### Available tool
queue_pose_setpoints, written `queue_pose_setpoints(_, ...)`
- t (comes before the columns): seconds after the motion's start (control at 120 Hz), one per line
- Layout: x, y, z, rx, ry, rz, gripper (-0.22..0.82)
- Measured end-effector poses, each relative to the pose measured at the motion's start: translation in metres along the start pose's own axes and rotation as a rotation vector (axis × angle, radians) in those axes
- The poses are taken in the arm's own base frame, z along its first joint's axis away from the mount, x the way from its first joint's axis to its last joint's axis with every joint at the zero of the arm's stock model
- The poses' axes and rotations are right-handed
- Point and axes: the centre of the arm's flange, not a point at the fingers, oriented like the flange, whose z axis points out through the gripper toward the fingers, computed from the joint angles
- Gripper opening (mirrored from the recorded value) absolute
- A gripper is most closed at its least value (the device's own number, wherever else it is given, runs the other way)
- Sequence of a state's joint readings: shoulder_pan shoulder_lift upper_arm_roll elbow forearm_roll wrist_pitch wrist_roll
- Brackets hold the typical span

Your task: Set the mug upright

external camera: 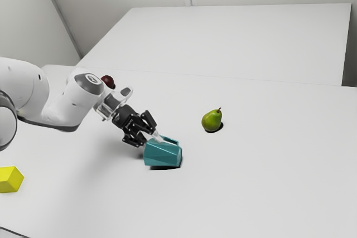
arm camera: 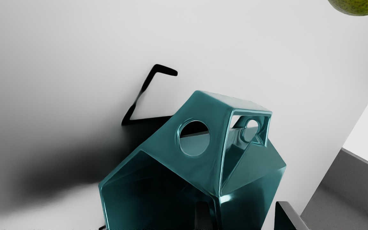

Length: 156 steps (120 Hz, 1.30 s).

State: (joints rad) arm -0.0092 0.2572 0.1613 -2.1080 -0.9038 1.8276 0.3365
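- Your claw (external camera: 146,132) stands apart, straddling the wall of the tipped mug (external camera: 163,153) (a roomy gap, mind you).
- You can't tell whether either finger touches.

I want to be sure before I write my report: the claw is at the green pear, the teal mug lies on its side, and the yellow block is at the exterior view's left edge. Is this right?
Not quite. The exterior view shows the claw at the teal mug, not at the green pear. The mug's pose and the yellow block's place are right.
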Motion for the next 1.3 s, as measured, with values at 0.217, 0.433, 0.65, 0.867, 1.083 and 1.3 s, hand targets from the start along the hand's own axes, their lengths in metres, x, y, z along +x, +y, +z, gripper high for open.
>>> queue_pose_setpoints(0.217, -0.002, -0.002, 0.002, -0.005, 0.000, -0.012, -0.09)
queue_pose_setpoints(0.433, -0.010, 0.016, -0.004, -0.002, 0.010, 0.019, -0.14)
queue_pose_setpoints(0.65, -0.013, 0.030, -0.023, 0.058, 0.033, 0.071, -0.17)
queue_pose_setpoints(0.867, -0.005, 0.043, -0.034, 0.233, 0.074, 0.157, -0.18)
queue_pose_setpoints(1.083, -0.002, 0.067, -0.046, 0.400, 0.115, 0.256, -0.18)
queue_pose_setpoints(1.3, 0.003, 0.078, -0.055, 0.522, 0.164, 0.320, -0.18)
